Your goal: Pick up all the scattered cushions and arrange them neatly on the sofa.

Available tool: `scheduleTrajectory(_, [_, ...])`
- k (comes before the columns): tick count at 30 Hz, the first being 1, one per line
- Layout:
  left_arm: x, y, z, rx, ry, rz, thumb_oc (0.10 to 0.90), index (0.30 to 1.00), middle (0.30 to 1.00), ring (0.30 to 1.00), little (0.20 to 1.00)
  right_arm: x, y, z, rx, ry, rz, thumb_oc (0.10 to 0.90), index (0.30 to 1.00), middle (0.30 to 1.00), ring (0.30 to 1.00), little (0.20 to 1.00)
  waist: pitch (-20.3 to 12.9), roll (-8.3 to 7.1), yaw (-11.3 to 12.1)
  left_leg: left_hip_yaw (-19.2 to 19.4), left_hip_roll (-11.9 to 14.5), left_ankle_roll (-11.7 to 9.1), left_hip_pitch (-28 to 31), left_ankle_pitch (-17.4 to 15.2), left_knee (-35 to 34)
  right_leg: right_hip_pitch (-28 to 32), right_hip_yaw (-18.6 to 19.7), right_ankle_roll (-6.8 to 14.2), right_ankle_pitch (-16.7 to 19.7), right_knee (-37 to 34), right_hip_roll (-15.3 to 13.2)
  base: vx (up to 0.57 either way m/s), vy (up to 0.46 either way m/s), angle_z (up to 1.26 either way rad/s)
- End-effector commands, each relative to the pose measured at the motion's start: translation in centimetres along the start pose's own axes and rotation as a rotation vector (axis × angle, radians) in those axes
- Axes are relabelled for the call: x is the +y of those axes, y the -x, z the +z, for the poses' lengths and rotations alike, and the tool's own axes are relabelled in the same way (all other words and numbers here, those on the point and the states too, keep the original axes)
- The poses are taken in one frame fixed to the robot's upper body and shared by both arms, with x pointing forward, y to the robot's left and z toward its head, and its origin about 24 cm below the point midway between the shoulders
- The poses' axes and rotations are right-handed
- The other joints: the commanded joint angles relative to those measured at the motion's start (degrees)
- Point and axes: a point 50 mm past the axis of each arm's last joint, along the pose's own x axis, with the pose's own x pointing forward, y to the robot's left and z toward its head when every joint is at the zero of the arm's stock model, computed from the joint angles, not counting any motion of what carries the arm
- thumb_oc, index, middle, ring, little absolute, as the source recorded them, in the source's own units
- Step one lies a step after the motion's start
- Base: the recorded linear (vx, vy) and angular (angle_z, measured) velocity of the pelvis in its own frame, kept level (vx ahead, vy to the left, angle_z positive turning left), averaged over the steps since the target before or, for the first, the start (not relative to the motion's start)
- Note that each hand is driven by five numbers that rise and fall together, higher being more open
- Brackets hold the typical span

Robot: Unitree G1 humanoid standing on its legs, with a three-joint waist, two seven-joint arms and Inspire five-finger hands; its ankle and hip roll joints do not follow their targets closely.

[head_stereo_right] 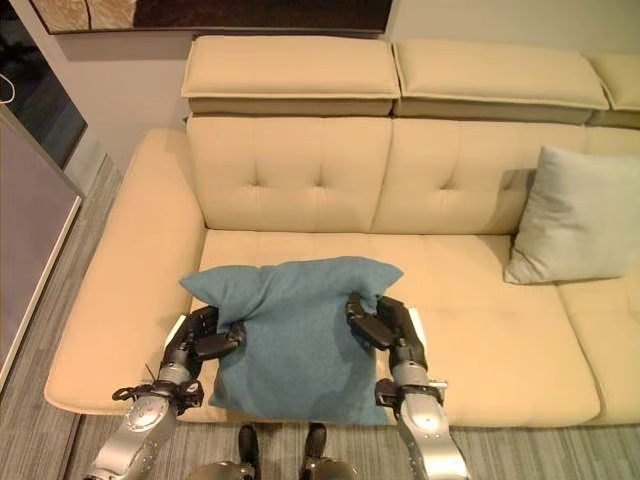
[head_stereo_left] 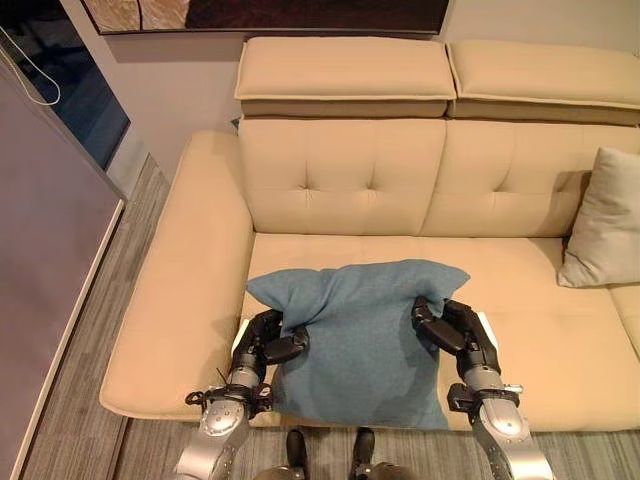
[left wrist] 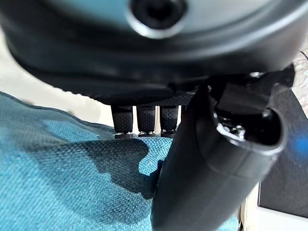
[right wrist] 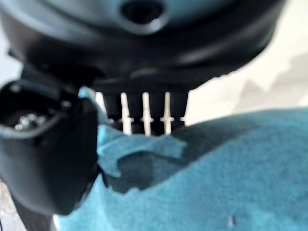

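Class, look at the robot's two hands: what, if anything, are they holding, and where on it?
Both hold the blue cushion: left hand pinches its left edge, right hand its right edge.

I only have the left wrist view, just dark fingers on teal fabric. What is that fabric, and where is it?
Observer: It is a blue cushion lying at the front edge of the beige sofa seat.
Operator: Is the right hand on it too?
Observer: Yes, the right hand pinches its other side while the left hand grips this one.
Operator: Any other cushions up there?
Observer: A grey cushion leans against the backrest further right.
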Motion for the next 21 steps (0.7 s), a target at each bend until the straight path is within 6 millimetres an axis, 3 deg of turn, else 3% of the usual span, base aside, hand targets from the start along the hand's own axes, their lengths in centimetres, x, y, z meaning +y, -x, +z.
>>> scheduleTrajectory(1, [-0.3,-0.3,5.2,-0.276,-0.002,-0.077,0.4,0.3,0.3,0.3,0.3,1.3,-1.3,6.8,-0.357,-0.107,0.034,0.4,0.3,0.3,0.3,0.3,-5.9,-2.06,0.4,-2.8,-0.4,0.4,-0.7,-6.6,4.0,-0.3,5.1,7.4,-6.1,12.7,-3.3,0.06,0.05,-0.19])
scheduleTrajectory(3, [-0.3,-0.3,5.3,-0.284,0.003,-0.072,0.4,0.3,0.3,0.3,0.3,1.4,-1.3,6.7,-0.356,-0.11,0.034,0.4,0.3,0.3,0.3,0.3,-5.5,-1.84,-0.1,-3.8,-0.5,0.4,-0.4,-6.7,3.7,-2.5,9.2,7.3,-5.9,12.5,-2.5,0.07,-0.023,0.11])
scheduleTrajectory(5, [-0.3,-0.4,5.4,-0.288,0.003,-0.068,0.4,0.3,0.3,0.3,0.3,1.3,-1.3,6.8,-0.36,-0.104,0.028,0.4,0.3,0.3,0.3,0.3,-5.2,-2.1,-0.1,-4.6,-0.7,0.0,-0.3,-6.9,3.8,-2.1,10.7,7.1,-4.8,7.6,-3.6,0.07,-0.084,0.23])
scheduleTrajectory(15, [-0.9,-1.0,7.0,-0.359,-0.008,-0.071,0.4,0.3,0.3,0.3,0.3,0.2,-1.5,6.6,-0.347,-0.034,-0.003,0.4,0.3,0.3,0.3,0.3,-7.5,-2.44,-0.8,-6.6,0.0,-2.3,2.8,-5.5,-0.8,4.1,7.6,6.4,-2.8,-2.8,-1.5,0.1,-0.095,0.21])
scheduleTrajectory(21, [-2.2,-2.0,9.3,-0.45,-0.028,-0.087,0.4,0.3,0.3,0.3,0.3,0.0,-2.4,8.3,-0.414,0.038,-0.039,0.4,0.3,0.3,0.3,0.3,-7.6,-1.83,-1.3,-7.2,0.7,-3.3,2.4,-4.8,-2.3,4.5,6.0,6.2,-2.9,-5.0,-1.1,0.05,-0.054,0.15])
